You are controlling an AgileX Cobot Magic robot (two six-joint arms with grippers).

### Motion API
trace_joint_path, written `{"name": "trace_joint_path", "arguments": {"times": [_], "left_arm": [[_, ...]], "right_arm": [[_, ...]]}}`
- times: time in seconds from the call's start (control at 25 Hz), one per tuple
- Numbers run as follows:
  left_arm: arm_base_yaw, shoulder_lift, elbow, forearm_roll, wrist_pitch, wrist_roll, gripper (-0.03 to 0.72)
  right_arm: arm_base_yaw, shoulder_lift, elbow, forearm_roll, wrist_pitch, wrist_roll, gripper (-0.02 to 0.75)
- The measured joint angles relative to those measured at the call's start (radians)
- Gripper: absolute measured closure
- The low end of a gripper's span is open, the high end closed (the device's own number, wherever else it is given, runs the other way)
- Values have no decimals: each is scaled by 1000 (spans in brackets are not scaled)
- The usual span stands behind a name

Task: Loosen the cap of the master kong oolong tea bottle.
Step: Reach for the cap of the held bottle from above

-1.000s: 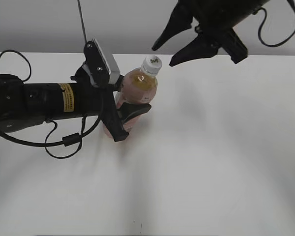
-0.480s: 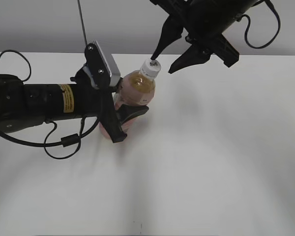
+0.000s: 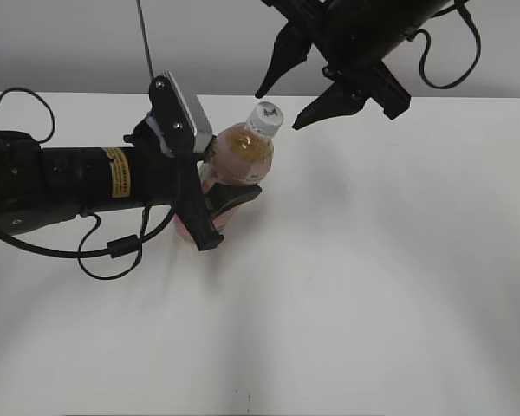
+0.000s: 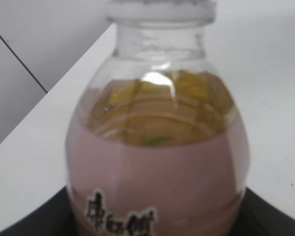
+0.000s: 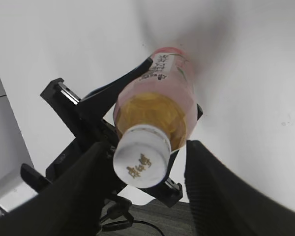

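Observation:
The master kong oolong tea bottle point(image 3: 240, 163) holds amber tea, has a pink label and leans to the right on the white table. My left gripper point(image 3: 218, 206) is shut on its labelled body; the left wrist view shows the bottle point(image 4: 157, 162) filling the frame between the dark jaws point(image 4: 157, 223). The white cap point(image 3: 265, 119) sits on the neck. My right gripper point(image 3: 280, 107) is open, one finger either side of the cap and slightly above it. In the right wrist view the cap point(image 5: 141, 156) lies between the two open fingers point(image 5: 146, 145), nearer the left one, not clamped.
The white table point(image 3: 373, 260) runs to a grey wall behind. The left arm's black cables point(image 3: 113, 251) lie on the table at the left. The left gripper's black frame point(image 5: 83, 118) shows beneath the bottle in the right wrist view.
My right gripper moved left and down from the upper right to straddle the cap. The bottle and left gripper stayed about where they were.

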Motion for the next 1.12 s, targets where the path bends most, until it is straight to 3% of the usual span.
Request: {"name": "trace_joint_path", "arguments": {"times": [0.68,0.96,1.12], "left_arm": [[0,0,0,-5,0,0,276],[0,0,0,-11,8,0,276],[1,0,0,-11,9,3,276]], "right_arm": [[21,24,0,50,-19,1,352],[21,34,0,41,-17,-3,458],[21,35,0,40,-17,-44,458]]}}
